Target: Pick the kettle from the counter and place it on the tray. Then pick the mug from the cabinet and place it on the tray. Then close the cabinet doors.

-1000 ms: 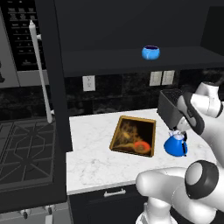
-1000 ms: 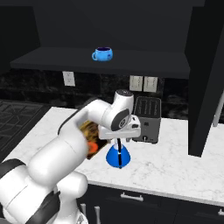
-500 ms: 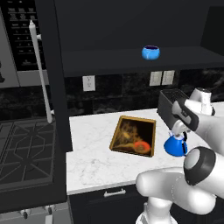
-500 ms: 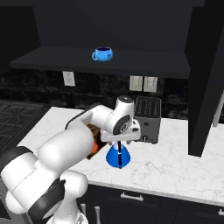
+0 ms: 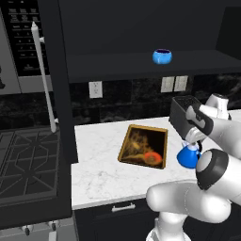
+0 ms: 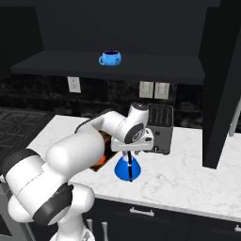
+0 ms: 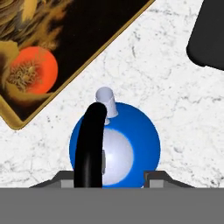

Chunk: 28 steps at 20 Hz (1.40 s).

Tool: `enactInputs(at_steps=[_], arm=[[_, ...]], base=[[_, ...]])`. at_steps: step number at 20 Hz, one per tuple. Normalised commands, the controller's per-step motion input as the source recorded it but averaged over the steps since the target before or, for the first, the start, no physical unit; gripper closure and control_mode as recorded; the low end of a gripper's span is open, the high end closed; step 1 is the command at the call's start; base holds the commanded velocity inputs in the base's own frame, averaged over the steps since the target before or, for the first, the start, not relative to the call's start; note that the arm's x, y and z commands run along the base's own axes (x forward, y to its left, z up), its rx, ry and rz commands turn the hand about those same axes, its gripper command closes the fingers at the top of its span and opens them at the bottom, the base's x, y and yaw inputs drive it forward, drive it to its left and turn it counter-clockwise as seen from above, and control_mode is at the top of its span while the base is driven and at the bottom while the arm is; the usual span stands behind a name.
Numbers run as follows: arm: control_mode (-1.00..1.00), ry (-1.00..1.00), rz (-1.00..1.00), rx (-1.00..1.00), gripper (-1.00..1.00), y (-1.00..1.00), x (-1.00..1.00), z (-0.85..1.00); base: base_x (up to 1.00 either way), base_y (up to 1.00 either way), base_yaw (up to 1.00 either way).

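Dark backsplash (image 5: pixel 127 96), gas stovetop (image 5: pixel 26 162)

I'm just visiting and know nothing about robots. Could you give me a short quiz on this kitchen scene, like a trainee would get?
1. True or false: the kettle already stands on the tray.
2. Where is the mug? A) on the cabinet shelf B) on the counter C) on the tray
3. Fill in: the gripper hangs directly over the ____.

Key
1. False: the kettle stands on the counter, just beside the tray.
2. A
3. kettle; the hand view looks straight down on its black handle.
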Motion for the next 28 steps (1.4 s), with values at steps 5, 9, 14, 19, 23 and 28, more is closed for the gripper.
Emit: enactInputs(at_steps=[5,9,14,19,23,28], arm=[[-1.0,0.0,0.0,0.01,1.0,0.02,0.0,0.0],[-1.0,0.02,-0.02,0.04,1.0,0.04,-0.02,0.22],[-1.0,0.01,-0.1,0.0,1.0,0.23,-0.01,0.59],[-1.0,-0.06,-0.1,0.0,1.0,0.6,0.0,0.35],[-1.0,-0.12,-0.1,0.0,1.0,0.64,0.01,0.17],[-1.0,-0.04,-0.14,0.0,1.0,0.74,0.16,0.02]], base=[[0.0,0.0,0.0],[0.0,0.0,0.0],[0.0,0.0,0.0],[0.0,0.0,0.0],[0.0,0.0,0.0],[0.0,0.0,0.0]])
